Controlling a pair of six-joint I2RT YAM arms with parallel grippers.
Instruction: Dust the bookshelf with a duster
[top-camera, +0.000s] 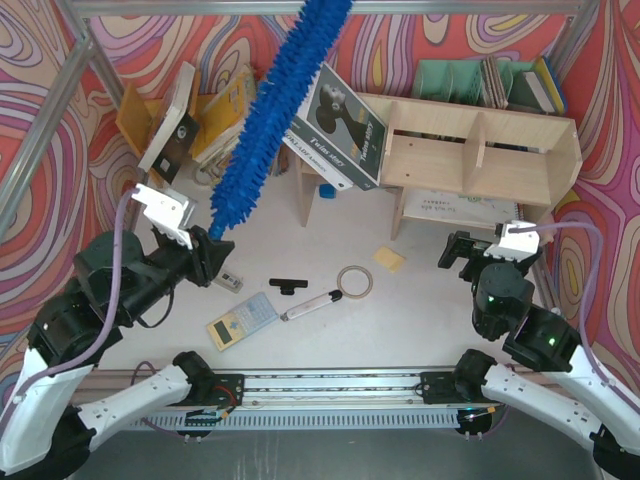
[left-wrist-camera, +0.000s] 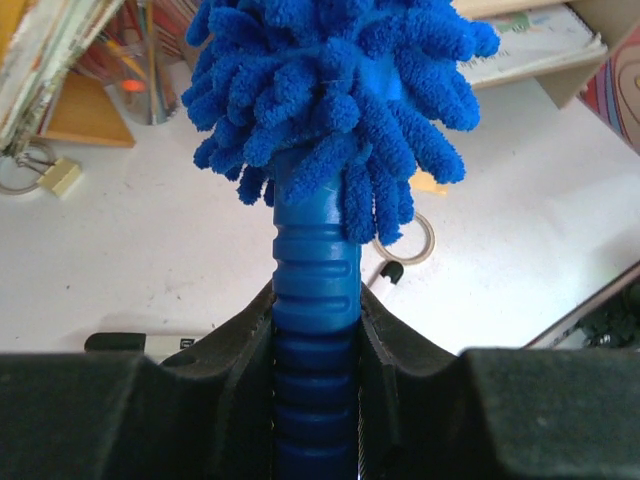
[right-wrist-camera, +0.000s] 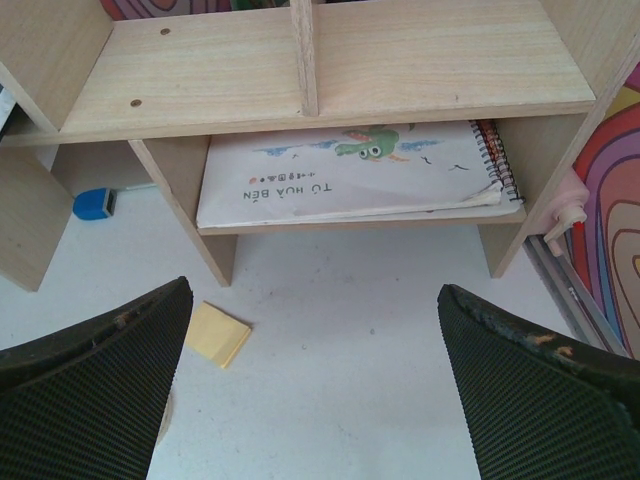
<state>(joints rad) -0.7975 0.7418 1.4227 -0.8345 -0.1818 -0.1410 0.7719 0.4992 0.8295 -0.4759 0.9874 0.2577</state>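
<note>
Currently, L gripper (left-wrist-camera: 317, 330) is clamped on the duster (top-camera: 272, 108) handle; fluffy head extends up and away from it. R gripper (right-wrist-camera: 315, 340): fingers spread wide, w/ bookshelf (right-wrist-camera: 300, 70) just ahead.

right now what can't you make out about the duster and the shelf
- Top external: the tip of the long bright-blue fluffy microfibre duster is cut off by the top edge.
- Left wrist: the handle's butt end is hidden inside the left end effector.
- Right wrist: the back of the white spiral-bound picture book is covered by the pale plywood bookshelf board above it.
</note>
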